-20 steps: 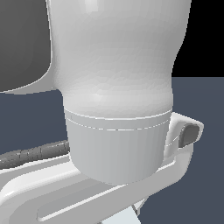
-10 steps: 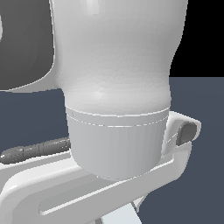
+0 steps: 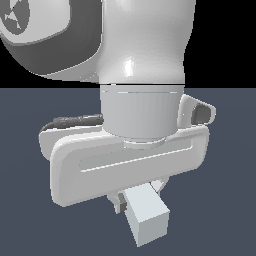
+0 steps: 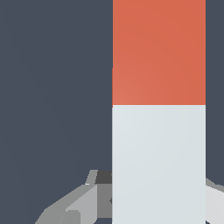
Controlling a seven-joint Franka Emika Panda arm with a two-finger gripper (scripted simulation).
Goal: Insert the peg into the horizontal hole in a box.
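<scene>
In the exterior view the arm's wrist and the broad white hand body fill most of the frame, and the gripper [image 3: 136,199] hangs beneath it. From between its short fingers [image 3: 118,201] the peg [image 3: 147,216] juts out toward the camera, showing only its pale grey-white end. The fingers sit close against the bar's sides, so the gripper appears to be pinching the peg, though the hand body covers most of the contact.

The wrist view looks down the length of the bar. A grey finger [image 4: 83,199] shows on one side of the peg [image 4: 159,144] and a paler sliver on the other, both touching it at its grey-white part, while the red-orange end reaches away from the gripper. Holding the bar by the pale portion probably leaves the coloured end free to enter an opening first.

Neither the box nor the hole appears in either view; the arm blocks much of the exterior view, and the wrist view shows only dark floor beside the peg. How far the peg stands from the hole, or how well it lines up, cannot be judged.
</scene>
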